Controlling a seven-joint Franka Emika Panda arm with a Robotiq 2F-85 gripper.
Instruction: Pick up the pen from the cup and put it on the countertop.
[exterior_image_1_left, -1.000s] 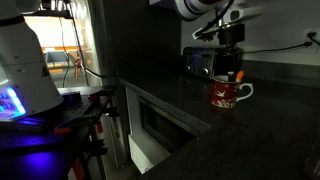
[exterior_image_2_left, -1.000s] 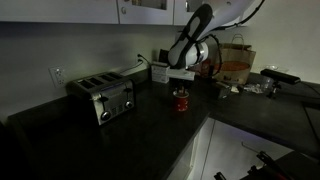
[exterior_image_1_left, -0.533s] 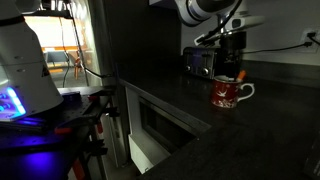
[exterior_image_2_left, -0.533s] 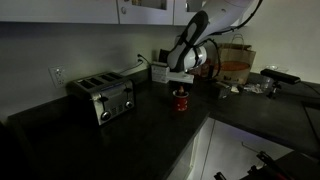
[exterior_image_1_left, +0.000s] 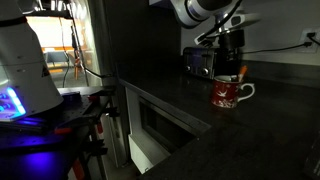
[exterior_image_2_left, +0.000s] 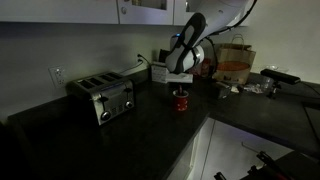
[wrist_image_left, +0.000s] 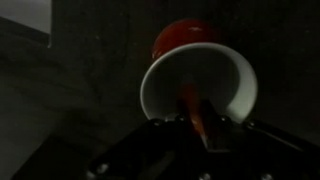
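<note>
Claw (wrist_image_left: 197, 126) clamps pen (wrist_image_left: 189, 103) just over cup (wrist_image_left: 160, 85) rim, cup back from countertop's (exterior_image_1_left: 175, 98) edge.

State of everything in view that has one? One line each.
pen: tilted, lower end inside cup, top end at tool
cup: upright on countertop
tool: directly above cup, appears shut on pen
toaster: upright, nothing protruding from slots

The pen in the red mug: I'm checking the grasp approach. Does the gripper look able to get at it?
Probably yes. The gripper hangs right above the cup, and the pen sticks up out of the open mouth, nothing between. It looks already gripped.
</note>
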